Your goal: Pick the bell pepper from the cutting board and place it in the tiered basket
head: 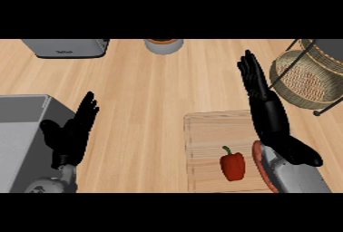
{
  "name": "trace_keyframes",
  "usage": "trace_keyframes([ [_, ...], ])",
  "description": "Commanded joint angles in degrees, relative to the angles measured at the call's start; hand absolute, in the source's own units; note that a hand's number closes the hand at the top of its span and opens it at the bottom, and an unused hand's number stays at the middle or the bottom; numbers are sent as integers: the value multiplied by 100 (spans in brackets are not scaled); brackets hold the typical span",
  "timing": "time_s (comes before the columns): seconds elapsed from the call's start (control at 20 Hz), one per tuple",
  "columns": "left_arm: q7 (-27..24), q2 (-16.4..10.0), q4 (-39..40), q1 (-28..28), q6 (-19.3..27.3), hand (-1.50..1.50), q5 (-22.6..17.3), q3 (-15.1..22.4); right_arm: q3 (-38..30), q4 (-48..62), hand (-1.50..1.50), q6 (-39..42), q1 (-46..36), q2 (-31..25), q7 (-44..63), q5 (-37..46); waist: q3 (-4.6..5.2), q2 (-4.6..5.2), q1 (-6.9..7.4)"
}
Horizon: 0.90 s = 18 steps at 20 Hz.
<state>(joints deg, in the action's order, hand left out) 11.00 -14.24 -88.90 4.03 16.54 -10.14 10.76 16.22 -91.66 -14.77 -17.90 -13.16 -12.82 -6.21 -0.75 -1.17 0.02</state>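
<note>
A red bell pepper [232, 166] with a green stem lies on the near part of the light wooden cutting board [204, 136]. The tiered basket [309, 77], woven with a black wire frame, stands at the far right. My right hand [264, 102] is open, fingers straight and pointing away, over the board's right edge and beyond the pepper, not touching it. At the lower left my left hand [70, 131] rests open with fingers up, far from the board.
A grey appliance [20, 136] fills the left edge. A silver toaster [66, 47] stands at the far left and a round jar [164, 45] at the far middle. Bare wooden counter lies between the board and the basket.
</note>
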Motion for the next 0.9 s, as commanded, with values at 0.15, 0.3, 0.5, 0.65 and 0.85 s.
trace_keyframes([
  [0.15, -366, -118, 237, -631, 280, 0, 509, -73, -606, -817, 150, -1016, 895, -644, 604, 784, 87, 58, -276],
  [0.3, -221, 116, 10, -959, 465, 0, 508, -133, -1609, 174, 150, -1905, 1554, -1296, 1273, 1454, 139, 129, -871],
  [0.5, -341, 149, 15, -1299, 299, 0, 656, -135, -2252, -783, -150, -3275, 2134, 148, 1060, 753, 73, 39, -550],
  [0.65, -903, 354, 547, -1334, 212, 0, 710, -60, -1824, -2188, -150, -3253, 3353, 433, 714, 865, 86, 60, -375],
  [0.85, -835, 335, 552, -1085, 173, 0, 819, -29, -1027, -3461, -150, -3126, 4730, 146, 1698, 1702, 93, 88, -217],
])
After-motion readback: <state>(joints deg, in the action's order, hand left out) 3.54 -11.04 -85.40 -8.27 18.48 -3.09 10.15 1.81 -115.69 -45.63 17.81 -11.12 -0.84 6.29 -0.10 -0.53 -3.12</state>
